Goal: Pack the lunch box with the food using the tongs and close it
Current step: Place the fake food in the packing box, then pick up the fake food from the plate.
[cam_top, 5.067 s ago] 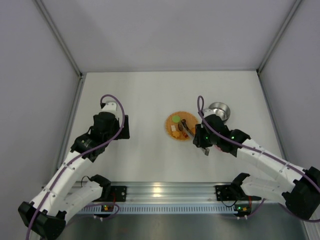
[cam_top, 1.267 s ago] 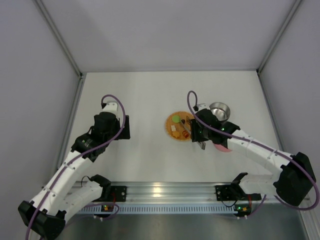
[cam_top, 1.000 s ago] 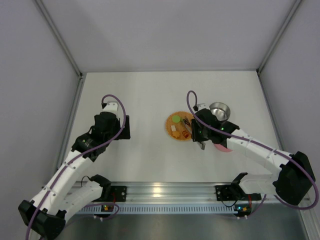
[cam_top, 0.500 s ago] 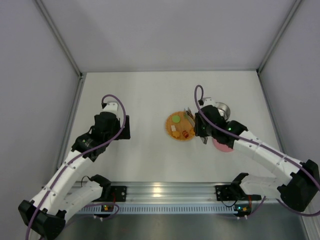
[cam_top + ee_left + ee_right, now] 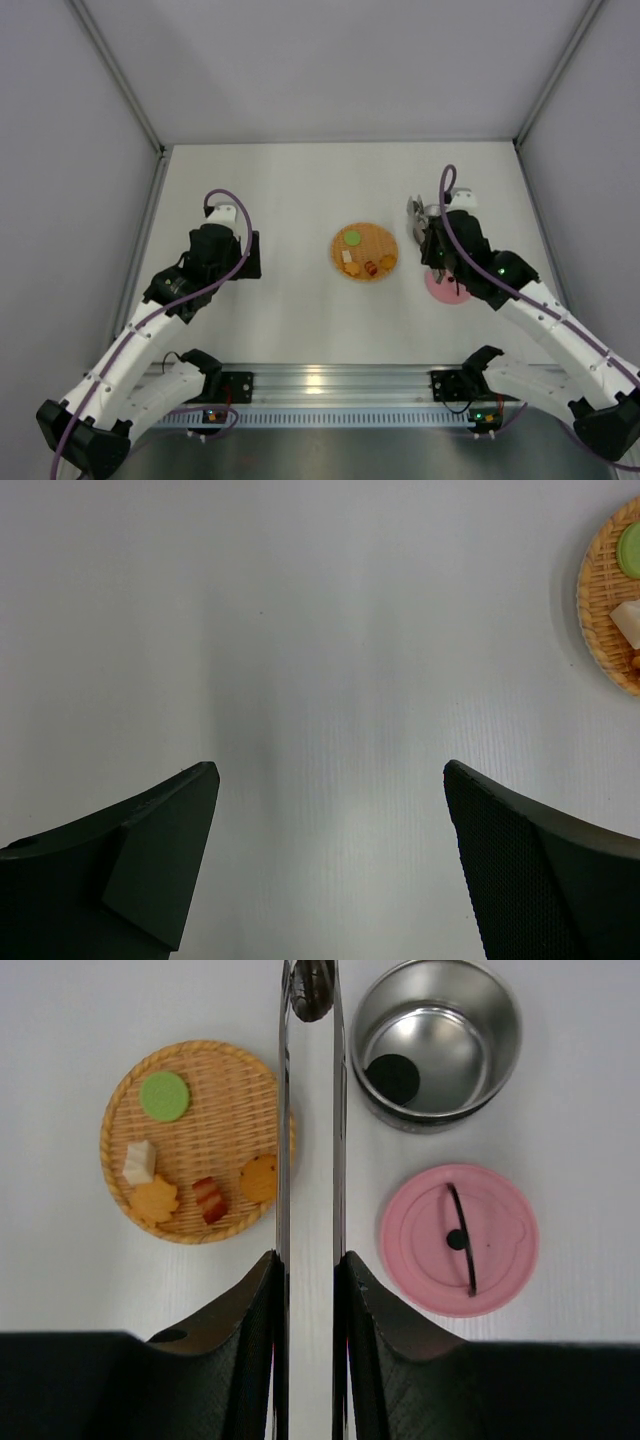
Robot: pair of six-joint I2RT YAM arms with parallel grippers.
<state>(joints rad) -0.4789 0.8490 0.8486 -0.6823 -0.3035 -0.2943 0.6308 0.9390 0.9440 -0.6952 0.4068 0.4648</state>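
Our right hand point(image 5: 308, 1290) is clamped on the tongs point(image 5: 283, 1160), tips pinching a dark piece point(image 5: 314, 988) just left of the bowl point(image 5: 437, 1120); we should clear the rim before easing off, gently; left hand point(image 5: 330, 770) idle, fingers apart.

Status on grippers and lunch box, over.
Right gripper shut on tongs, dark piece at tips, beside lunch box. Black piece in box, lid off beside it. Left gripper open over bare table. Nothing blocking the box.
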